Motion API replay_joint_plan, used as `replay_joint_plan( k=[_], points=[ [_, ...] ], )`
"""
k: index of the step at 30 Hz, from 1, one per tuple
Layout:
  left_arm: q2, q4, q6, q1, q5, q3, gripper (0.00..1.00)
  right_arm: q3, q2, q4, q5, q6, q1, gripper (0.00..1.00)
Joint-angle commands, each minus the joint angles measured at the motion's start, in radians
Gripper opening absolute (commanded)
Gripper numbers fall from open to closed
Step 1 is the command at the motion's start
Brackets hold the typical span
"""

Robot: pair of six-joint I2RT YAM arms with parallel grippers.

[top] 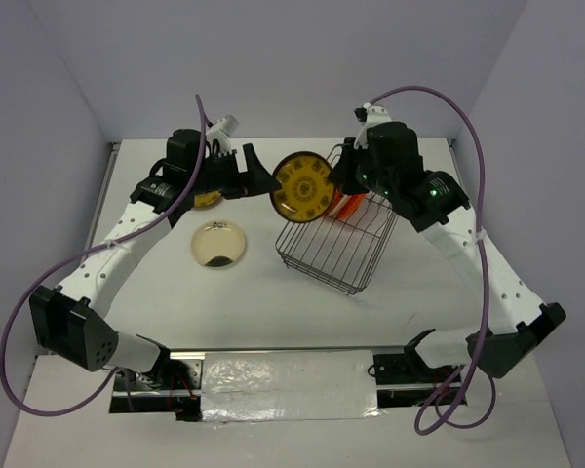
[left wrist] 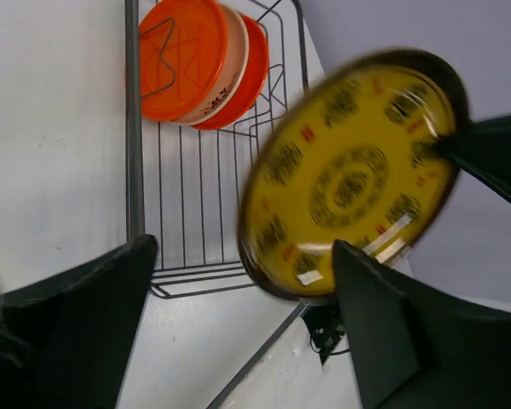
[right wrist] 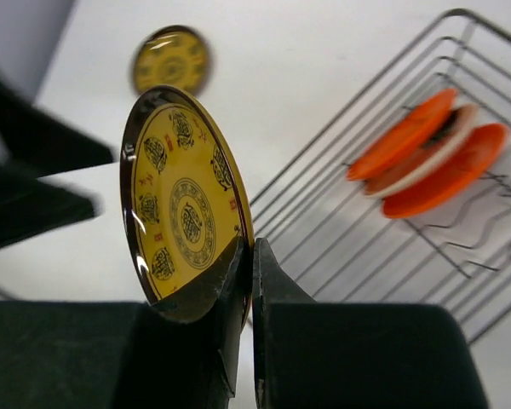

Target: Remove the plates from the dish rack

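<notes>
My right jaws clamp the yellow plate's rim over the dish rack's left edge; my left jaws gape wide nearby.

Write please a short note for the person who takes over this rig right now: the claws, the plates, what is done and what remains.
Left claw: open, empty, close to the held plate.
Right claw: shut on the rim of a yellow patterned plate, held on edge in the air between the two claws.
Done: a cream plate and a second yellow plate lie on the table, outside the dish rack.
Left: put down the held plate, perhaps after passing it to the left claw. Two orange plates with a paler plate between them stand in the rack, to be unloaded.
</notes>
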Motion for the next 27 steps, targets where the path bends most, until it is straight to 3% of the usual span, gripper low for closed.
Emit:
replay_joint_plan(
  k=[1,2,3,4,5,7,9,10,11,13,15,18,23,27],
  points=[
    [0.022,0.033,0.015,-0.016,-0.019,0.007,0.91,-0.064,-0.096,0.217,-0.268,0.037,-0.01,0.03],
    [0.024,0.044,0.014,-0.016,-0.016,-0.004,0.81,-0.07,-0.1,0.242,-0.293,0.044,-0.01,0.03],
    [0.029,0.047,0.014,-0.016,-0.019,-0.014,0.49,-0.075,-0.103,0.251,-0.313,0.061,-0.01,0.03],
    [0.032,0.026,0.015,-0.016,-0.036,-0.012,0.28,-0.079,-0.105,0.259,-0.314,0.07,-0.01,0.03],
    [0.033,0.012,0.018,-0.016,-0.051,-0.008,0.16,-0.088,-0.105,0.277,-0.314,0.077,-0.013,0.03],
    [0.039,-0.011,0.03,-0.016,-0.102,0.002,0.03,-0.095,-0.096,0.288,-0.339,0.101,-0.024,0.03],
    [0.042,-0.025,0.035,-0.011,-0.126,0.005,0.0,-0.113,-0.087,0.32,-0.383,0.129,-0.045,0.09],
    [0.041,-0.029,0.031,-0.005,-0.175,0.002,0.0,-0.115,-0.073,0.319,-0.374,0.141,-0.054,0.23],
    [0.038,-0.057,0.02,0.006,-0.215,0.002,0.0,-0.118,-0.065,0.296,-0.355,0.15,-0.073,0.71],
    [0.018,-0.062,-0.032,0.067,-0.321,-0.036,0.0,-0.13,-0.051,0.27,-0.264,0.189,-0.105,0.99],
    [0.001,-0.085,-0.11,0.145,-0.361,-0.088,0.0,-0.133,-0.032,0.178,-0.166,0.224,-0.149,1.0],
    [0.002,-0.083,-0.189,0.358,-0.439,-0.161,0.0,-0.159,-0.024,0.086,0.011,0.216,-0.168,1.0],
    [0.117,-0.02,-0.242,0.521,-0.455,-0.159,0.0,-0.237,-0.06,0.104,0.028,0.163,-0.166,1.0],
    [0.332,0.05,-0.264,0.58,-0.372,-0.071,0.0,-0.285,-0.105,0.118,0.011,0.137,-0.168,1.0]
  ],
)
